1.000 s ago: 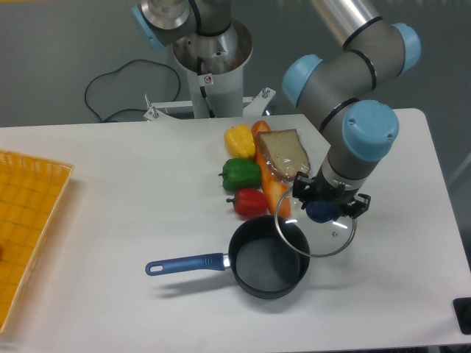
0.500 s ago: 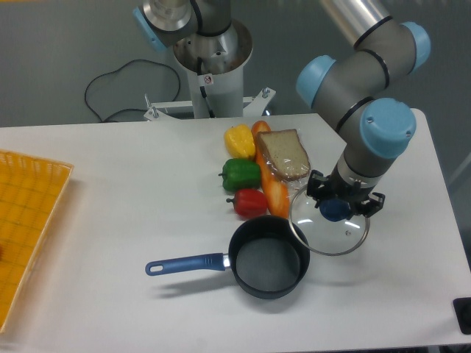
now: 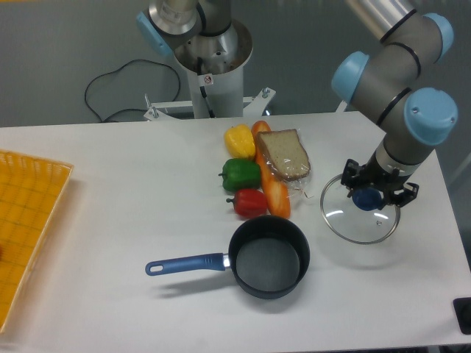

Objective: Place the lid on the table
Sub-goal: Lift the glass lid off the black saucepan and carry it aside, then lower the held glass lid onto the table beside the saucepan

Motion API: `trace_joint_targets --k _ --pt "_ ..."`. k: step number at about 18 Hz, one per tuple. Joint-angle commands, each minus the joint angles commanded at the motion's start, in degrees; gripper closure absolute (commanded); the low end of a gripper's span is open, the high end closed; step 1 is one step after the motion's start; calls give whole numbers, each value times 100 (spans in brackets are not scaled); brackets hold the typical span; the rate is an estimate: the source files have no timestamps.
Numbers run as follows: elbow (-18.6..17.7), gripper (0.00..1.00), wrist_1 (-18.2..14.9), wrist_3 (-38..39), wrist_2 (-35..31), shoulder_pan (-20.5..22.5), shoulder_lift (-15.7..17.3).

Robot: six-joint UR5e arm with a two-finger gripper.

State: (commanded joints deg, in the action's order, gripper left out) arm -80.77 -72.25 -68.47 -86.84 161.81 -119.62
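Note:
The round clear glass lid (image 3: 344, 218) with a thin metal rim hangs level well above the white table (image 3: 125, 191), to the right of the black saucepan (image 3: 268, 256). My gripper (image 3: 367, 197) is shut on the lid's blue centre knob, pointing straight down. The saucepan stands uncovered near the front edge, its blue handle (image 3: 184, 263) pointing left. The lid's rim does not touch the tabletop.
A yellow pepper (image 3: 239, 140), green pepper (image 3: 241, 174), red pepper (image 3: 250, 201), a carrot (image 3: 277, 196) and bagged bread (image 3: 284, 154) lie just left of the lid. A yellow grid tray (image 3: 26, 228) sits at the left edge. The arm's base (image 3: 210, 66) stands behind the table.
My gripper has carried the lid to the right, away from over the saucepan's rim, and lower toward the tabletop.

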Motion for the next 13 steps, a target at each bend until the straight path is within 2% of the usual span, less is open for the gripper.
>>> trace_joint_targets --k 13 --pt "-18 44 369 35 -106 -79 -220"
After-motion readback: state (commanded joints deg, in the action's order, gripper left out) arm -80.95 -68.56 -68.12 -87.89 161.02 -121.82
